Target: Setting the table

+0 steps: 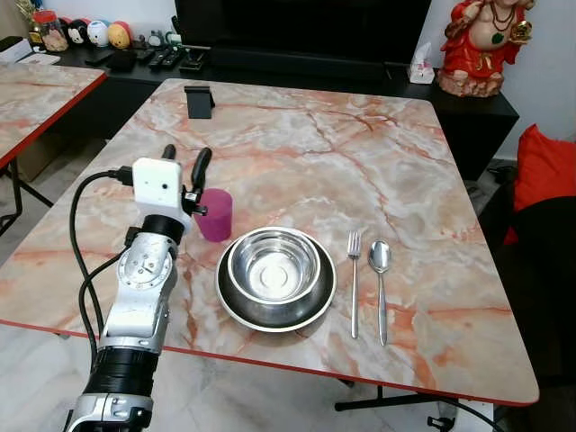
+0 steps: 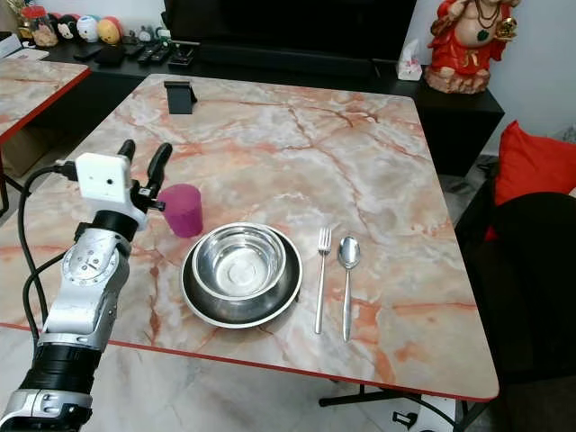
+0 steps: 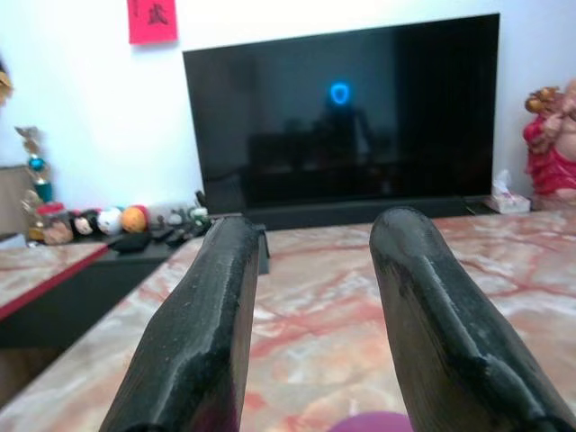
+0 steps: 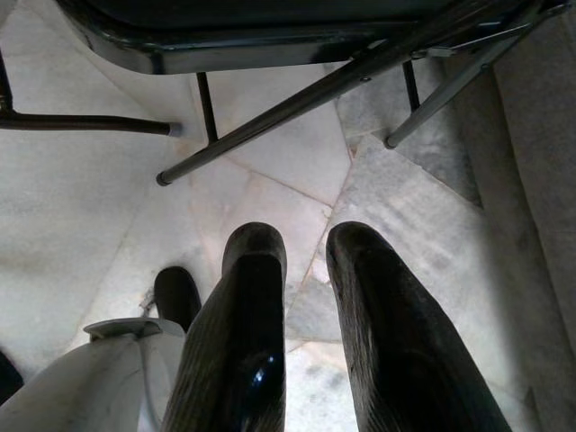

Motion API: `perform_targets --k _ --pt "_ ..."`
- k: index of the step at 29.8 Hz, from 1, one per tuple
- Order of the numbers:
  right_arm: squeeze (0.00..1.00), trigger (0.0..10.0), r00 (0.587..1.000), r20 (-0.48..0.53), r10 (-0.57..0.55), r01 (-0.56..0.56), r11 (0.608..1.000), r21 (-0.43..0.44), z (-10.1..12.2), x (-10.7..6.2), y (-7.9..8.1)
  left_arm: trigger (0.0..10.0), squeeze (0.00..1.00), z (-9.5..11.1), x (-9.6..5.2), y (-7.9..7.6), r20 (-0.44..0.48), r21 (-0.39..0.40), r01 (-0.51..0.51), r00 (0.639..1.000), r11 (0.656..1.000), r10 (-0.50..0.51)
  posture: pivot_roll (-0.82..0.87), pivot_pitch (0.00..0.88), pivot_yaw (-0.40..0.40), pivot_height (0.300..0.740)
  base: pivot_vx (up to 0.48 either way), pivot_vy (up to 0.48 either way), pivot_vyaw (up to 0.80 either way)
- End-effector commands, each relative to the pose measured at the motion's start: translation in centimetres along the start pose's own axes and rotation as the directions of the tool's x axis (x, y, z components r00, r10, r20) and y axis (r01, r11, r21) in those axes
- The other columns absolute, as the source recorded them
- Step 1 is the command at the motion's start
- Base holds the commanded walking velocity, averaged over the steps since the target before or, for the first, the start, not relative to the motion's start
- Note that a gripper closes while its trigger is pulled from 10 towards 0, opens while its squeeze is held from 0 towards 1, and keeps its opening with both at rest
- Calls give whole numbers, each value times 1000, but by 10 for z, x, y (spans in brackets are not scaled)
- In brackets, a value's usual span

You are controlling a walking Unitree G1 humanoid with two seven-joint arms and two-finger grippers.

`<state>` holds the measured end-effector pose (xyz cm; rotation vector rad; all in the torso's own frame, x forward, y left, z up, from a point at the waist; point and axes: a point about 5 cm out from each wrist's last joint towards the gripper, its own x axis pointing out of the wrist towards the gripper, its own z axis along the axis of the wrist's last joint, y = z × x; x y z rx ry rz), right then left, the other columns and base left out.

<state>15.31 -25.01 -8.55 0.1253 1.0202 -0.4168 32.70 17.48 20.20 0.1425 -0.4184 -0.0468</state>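
**Left gripper at the pink cup, place setting laid out**

Marble-patterned table (image 1: pixel 360 153) with red edge. Near its front edge, a steel bowl (image 1: pixel 273 266) sits nested in a wider steel plate (image 1: pixel 236 309). Just right of the plate, a fork (image 1: pixel 354 283) and a spoon (image 1: pixel 381 288) lie side by side, handles pointing to the near edge, close but not touching each other.

Pink cup (image 1: pixel 216 214) stands upright just left and slightly far of the plate, near its rim; contact between the two cannot be told.

Left gripper (image 1: pixel 184 164) raised over the table at the cup's left side, fingers (image 3: pixel 202 351) spread apart with nothing between them. In the left wrist view the cup rim (image 3: pixel 373 422) shows low between the fingers, the fingertips reaching past and above it. A white camera box (image 1: pixel 162 189) rides on the wrist with a black cable looping off it.

Right gripper (image 4: pixel 301 270) hangs below table level, pointing at pale floor tiles and black chair legs (image 4: pixel 297 94); fingers slightly parted, holding nothing.

Far side of table: a small black stand (image 1: pixel 199 100). Beyond it, a dark TV (image 3: pixel 342 117), and a red figurine (image 1: pixel 483 40) at far right.
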Motion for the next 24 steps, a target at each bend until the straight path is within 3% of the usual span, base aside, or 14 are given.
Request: perform_targets --k 1,13,24 --pt "0 10000 1000 11 -9 9 1000 22 0 0 0 10000 0 7 4 2 37 9 -13 999 1000 12 -19 0 -25 740 0 0 0" --pt "0 10000 1000 11 -16 15 999 38 -1 0 1 10000 0 5 5 1 30 -63 -48 998 997 50 -31 0 -10 740 0 0 0" --pt "0 10000 1000 11 -13 12 999 32 -2 0 1 10000 0 5 4 -5 34 -103 -45 998 994 49 -25 0 -12 740 0 271 0"
